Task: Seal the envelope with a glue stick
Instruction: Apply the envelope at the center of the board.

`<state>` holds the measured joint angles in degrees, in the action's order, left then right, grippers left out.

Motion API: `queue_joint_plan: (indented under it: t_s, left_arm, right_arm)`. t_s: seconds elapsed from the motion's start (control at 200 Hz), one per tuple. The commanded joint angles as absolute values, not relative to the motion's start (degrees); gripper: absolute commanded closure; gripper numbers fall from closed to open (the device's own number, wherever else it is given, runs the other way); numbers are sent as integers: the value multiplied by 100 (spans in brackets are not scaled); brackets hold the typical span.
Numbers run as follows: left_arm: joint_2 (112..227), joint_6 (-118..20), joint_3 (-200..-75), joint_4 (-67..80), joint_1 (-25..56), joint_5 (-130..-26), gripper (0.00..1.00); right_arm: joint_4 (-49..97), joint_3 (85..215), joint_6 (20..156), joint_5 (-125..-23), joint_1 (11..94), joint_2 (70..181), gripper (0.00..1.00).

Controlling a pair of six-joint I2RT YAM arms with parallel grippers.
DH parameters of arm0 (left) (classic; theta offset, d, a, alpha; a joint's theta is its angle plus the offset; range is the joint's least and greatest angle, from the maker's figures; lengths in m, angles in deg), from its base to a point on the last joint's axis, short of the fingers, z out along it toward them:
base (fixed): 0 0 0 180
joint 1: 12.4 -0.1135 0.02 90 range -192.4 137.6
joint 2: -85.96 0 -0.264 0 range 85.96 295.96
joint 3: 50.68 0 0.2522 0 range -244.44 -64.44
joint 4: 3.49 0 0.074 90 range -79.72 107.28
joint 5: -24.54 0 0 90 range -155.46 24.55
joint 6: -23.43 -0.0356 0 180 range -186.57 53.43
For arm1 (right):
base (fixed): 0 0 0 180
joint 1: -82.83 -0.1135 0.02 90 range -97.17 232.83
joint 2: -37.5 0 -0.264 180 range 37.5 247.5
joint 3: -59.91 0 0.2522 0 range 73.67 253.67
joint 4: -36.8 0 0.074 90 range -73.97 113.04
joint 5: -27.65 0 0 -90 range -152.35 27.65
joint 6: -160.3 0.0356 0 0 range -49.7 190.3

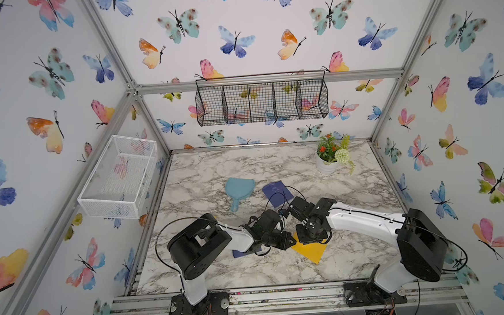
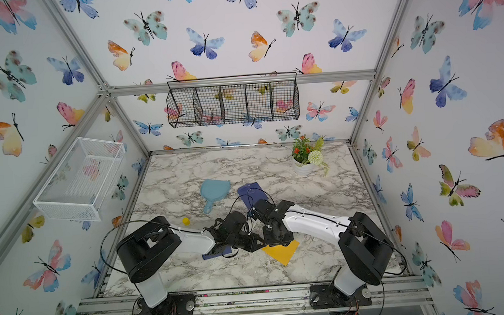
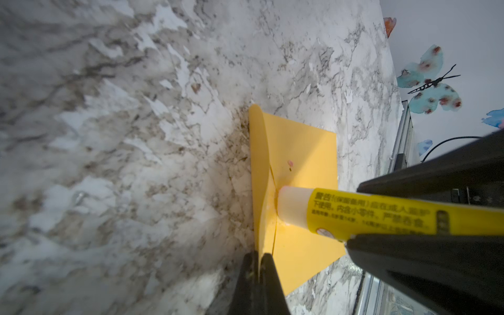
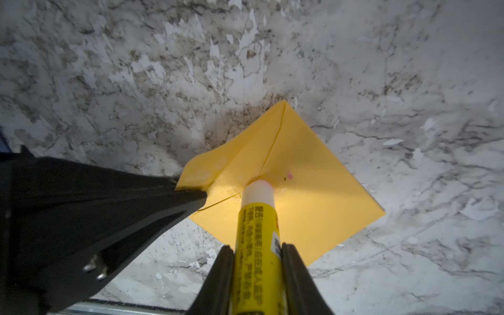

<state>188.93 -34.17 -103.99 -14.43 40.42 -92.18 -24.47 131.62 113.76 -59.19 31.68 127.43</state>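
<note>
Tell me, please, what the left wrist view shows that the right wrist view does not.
Only the left wrist view shows the butterfly wall and a black cable in front of it. Only the right wrist view shows the lifted flap broadside, with pale patches on it. Both show the yellow envelope on the marble table, the left tool pinching that flap, and the right tool shut on the glue stick, whose white tip presses on the envelope near the flap's fold.

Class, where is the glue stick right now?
In the right wrist view, the right gripper holds the glue stick, tip pressed on the yellow envelope beside the flap pinched by the left gripper.
</note>
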Motion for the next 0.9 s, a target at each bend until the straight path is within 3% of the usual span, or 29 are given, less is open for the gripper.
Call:
queue_joint_plan:
  t_s: [0.0,0.26,0.626,0.891]
  left_arm:
    - [19069,-3483,-10434,-1174,4049,-9261,100]
    - [19076,-3493,-10452,-1130,4049,-9261,100]
    - [19055,-3493,-10470,-1100,4043,-9244,100]
    - [19058,-3493,-10474,-1073,4054,-9239,100]
  right_arm:
    - [-2447,13142,11263,-5497,3150,13035,98]
    - [-2544,13205,11239,-5273,3150,13124,98]
    - [-2408,13019,11003,-6725,3150,12938,98]
    - [-2589,13208,10976,-6598,3150,12985,98]
